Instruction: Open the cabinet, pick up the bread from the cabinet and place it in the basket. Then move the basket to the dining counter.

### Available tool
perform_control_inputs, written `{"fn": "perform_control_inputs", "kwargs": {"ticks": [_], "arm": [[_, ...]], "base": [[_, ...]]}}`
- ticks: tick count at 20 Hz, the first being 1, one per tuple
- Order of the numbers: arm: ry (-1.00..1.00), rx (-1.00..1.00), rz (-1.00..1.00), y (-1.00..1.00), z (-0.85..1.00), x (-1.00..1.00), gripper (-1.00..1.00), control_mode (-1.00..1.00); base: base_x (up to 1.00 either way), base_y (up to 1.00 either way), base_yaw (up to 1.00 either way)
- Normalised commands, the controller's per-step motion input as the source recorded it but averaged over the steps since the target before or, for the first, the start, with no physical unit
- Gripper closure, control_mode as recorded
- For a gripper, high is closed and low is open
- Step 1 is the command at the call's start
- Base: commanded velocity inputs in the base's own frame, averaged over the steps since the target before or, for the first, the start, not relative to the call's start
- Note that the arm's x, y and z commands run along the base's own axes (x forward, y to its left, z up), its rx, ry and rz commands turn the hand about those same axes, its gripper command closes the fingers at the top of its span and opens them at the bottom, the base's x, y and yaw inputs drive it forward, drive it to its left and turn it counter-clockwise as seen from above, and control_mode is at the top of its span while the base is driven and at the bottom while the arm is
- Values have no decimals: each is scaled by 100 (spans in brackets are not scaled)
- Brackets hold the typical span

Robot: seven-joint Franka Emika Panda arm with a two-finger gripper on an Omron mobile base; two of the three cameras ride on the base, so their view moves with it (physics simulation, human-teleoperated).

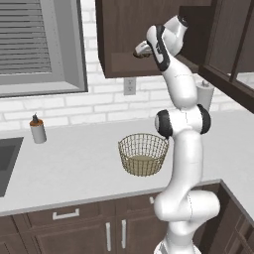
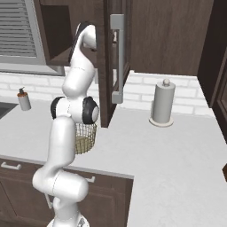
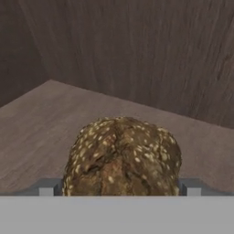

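The arm is reaching into the open cabinet (image 1: pixel 149 34), and the bread (image 3: pixel 122 157) is sitting on the cabinet shelf (image 3: pixel 41 132) directly ahead of the gripper (image 3: pixel 119 188), centred between its two spread fingertips (image 3: pixel 45 188), one showing at each flank of the loaf. The gripper is gaping wide, pinching nothing. The basket (image 1: pixel 143 154) is waiting on the table (image 1: pixel 74 163) below.

Seeded bread (image 3: pixel 121 157) on brown cabinet (image 3: pixel 137 59) shelf — between end effector (image 3: pixel 119 188) tips
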Motion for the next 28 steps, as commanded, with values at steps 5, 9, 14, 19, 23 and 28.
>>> {"fn": "perform_control_inputs", "kwargs": {"ticks": [5, 9, 14, 19, 23, 28], "arm": [[-21, -12, 7, 51, -25, -34, 100, -100], [-37, 0, 0, 47, -5, -87, 100, -100], [-17, 0, 0, 38, -14, -92, 100, -100], [-33, 2, 0, 24, -86, -98, 100, -100], [-28, 6, 1, 20, -63, -94, 100, -100], [-24, 0, 0, 9, 43, -100, 100, -100]], "base": [[0, 0, 0], [0, 0, 0], [0, 0, 0], [0, 0, 0], [0, 0, 0], [0, 0, 0]]}}
